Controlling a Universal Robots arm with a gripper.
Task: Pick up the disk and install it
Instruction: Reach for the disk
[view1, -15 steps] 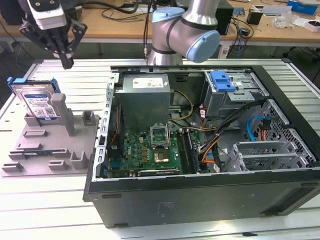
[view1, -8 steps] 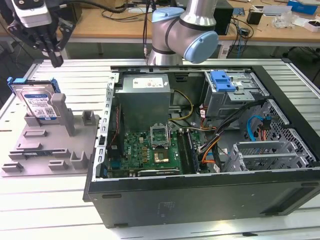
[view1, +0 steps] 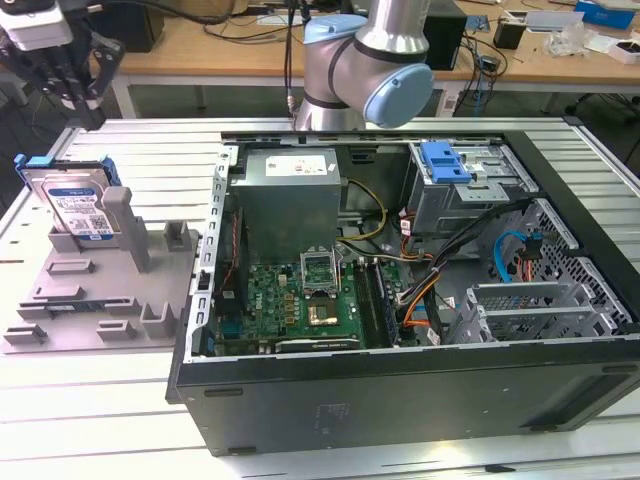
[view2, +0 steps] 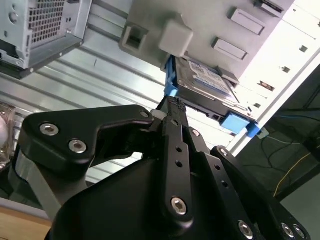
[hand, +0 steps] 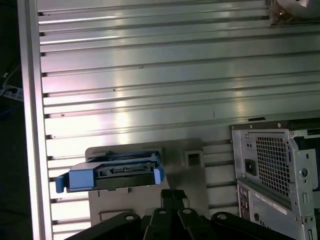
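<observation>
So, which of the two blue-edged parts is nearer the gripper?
The disk, standing in the grey fixture at the exterior view's left, below the gripper. It bears a label; the blue bracket in the computer case has none.

Ribbed aluminium table (view1: 80, 420), grey plastic fixture (view1: 100, 290) on it, open computer case (view1: 400, 400) just beside

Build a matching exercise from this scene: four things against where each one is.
Things:
1. disk
2. gripper
3. blue bracket
4. motherboard

Places:
A. on top of the drive cage
B. standing on edge in the grey holder
C. in the air over the disk, apart from it
D. flat on the floor of the open case

Pairs: 1-B, 2-C, 3-A, 4-D
</observation>
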